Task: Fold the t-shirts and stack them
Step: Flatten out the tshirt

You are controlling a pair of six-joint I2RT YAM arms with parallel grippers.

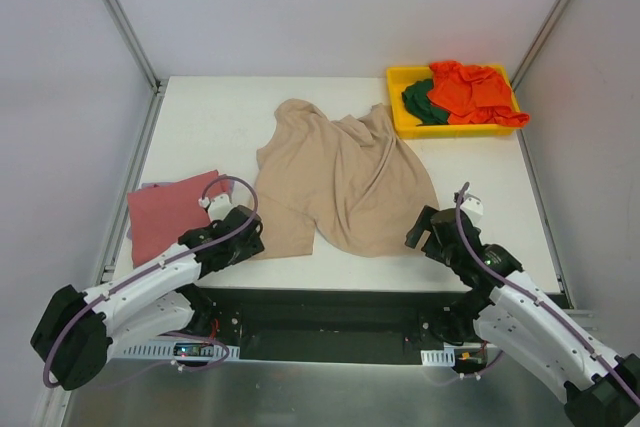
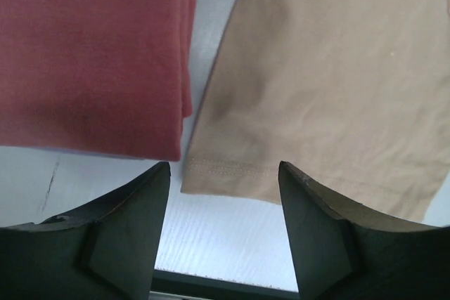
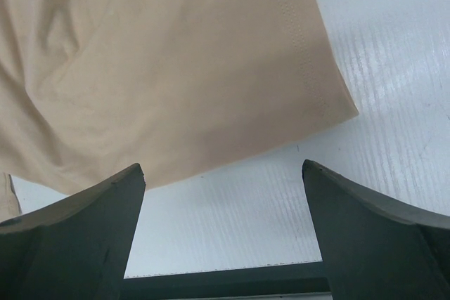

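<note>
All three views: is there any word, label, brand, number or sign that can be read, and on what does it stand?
None can be read.
The large tan cloth t-shirt, the folded dusty-red cloth t-shirt, the yellow plastic bin and the white table show no print.
The small electronics board by the left arm's base is too small to read.

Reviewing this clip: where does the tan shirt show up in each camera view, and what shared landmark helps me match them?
Top external: tan shirt lies rumpled at the table's middle.
Left wrist: tan shirt fills the upper right, with its stitched hem corner near centre, beside the red shirt.
Right wrist: tan shirt fills the upper left, with its hem corner right of centre.
Shared landmark: the white table, bare below the hem in both wrist views.
</note>
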